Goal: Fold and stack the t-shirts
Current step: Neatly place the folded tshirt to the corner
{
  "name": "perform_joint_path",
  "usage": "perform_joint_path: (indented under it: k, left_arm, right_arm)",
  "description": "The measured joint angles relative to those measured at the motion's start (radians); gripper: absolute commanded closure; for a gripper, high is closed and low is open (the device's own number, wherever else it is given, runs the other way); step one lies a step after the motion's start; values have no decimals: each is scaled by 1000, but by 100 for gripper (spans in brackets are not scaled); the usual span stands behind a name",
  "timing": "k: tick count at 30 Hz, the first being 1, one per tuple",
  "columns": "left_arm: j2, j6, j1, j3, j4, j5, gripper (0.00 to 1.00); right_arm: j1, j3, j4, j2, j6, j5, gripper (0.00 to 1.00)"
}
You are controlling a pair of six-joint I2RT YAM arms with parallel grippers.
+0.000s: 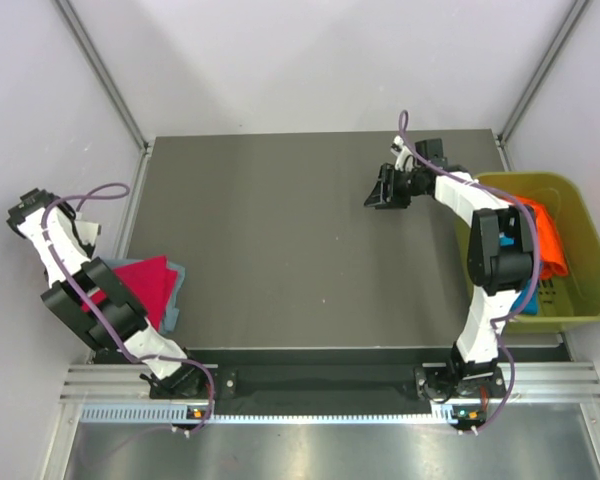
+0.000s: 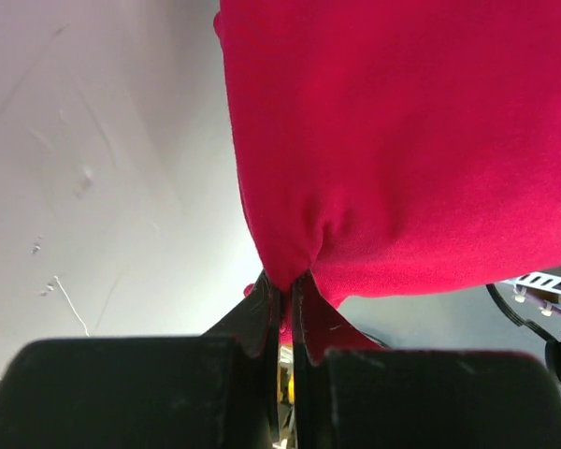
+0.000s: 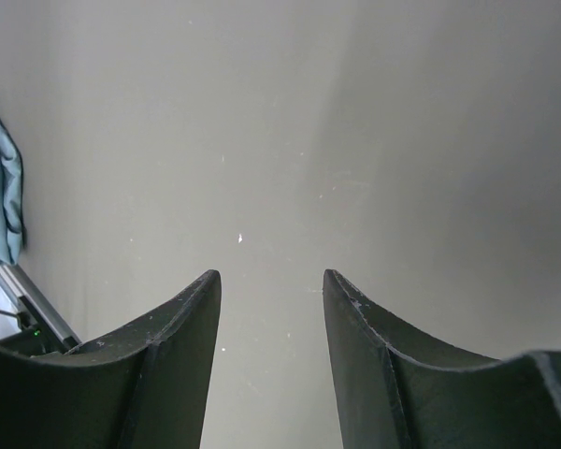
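The bench (image 1: 300, 250) lay open across its middle; the red shirt (image 1: 145, 283) crowded the near left corner, and the green bin (image 1: 586, 272) flanked the right edge.

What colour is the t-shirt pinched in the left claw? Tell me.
The t-shirt is crimson red, clearest in the left wrist view.

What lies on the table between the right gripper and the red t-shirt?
In the top view, only bare dark grey tabletop, then the edge of the muted grey-blue cloth t-shirt showing beside the crimson red cloth t-shirt.

left claw (image 2: 280, 313) shut, left arm (image 1: 85, 290) folded, right claw (image 3: 269, 278) open, right arm (image 1: 470, 195) seemingly outstretched
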Motion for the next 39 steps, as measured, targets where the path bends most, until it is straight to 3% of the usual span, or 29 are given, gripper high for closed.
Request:
perform_joint_path:
  k: [3,4,5,6,8,13,14,18,21,27,28,29,31,32,35,39]
  left_arm:
    - [19,-11,0,11,-3,-17,98]
    - [25,-19,0,14,-5,-19,81]
    - [31,-26,0,17,-7,-21,72]
    - [38,-34,0,19,-8,-24,40]
    - [44,-51,0,26,-10,-31,28]
    - [31,-109,-42,156,-18,-15,19]
    - [19,-132,-79,199,-20,-18,11]
    - [-33,-264,-377,385,-5,-7,11]
    - [-53,-389,-579,478,23,113,10]
    - [35,-571,-580,610,18,359,12]
    - [72,-584,-588,661,13,385,12]
    - [108,-594,-600,712,13,405,12]
    - [178,-603,-639,815,42,447,9]
    - [200,-608,-660,843,78,470,8]
    - [173,-650,-702,764,262,539,5]
    - [37,-818,-712,412,647,584,3]
  right_arm:
    - [5,2,0,4,0,0,52]
    - [6,2,1,6,0,0,52]
    - [8,4,0,8,0,0,52]
    - [10,7,1,13,0,0,52]
    - [13,12,0,20,0,0,52]
    - [16,14,0,40,0,0,52]
    - [16,14,0,41,0,0,52]
    - [16,14,-1,41,-3,1,50]
    - [14,15,-6,31,-4,8,48]
    - [-3,61,-23,-75,-39,57,35]
    - [-5,72,-27,-105,-51,72,29]
    - [-8,81,-27,-139,-63,96,17]
    - [-11,100,-26,-218,-84,160,11]
    - [-11,108,-25,-256,-98,198,3]
    - [-11,132,-16,-372,-127,349,0]
    - [-11,164,8,-443,-161,572,0]
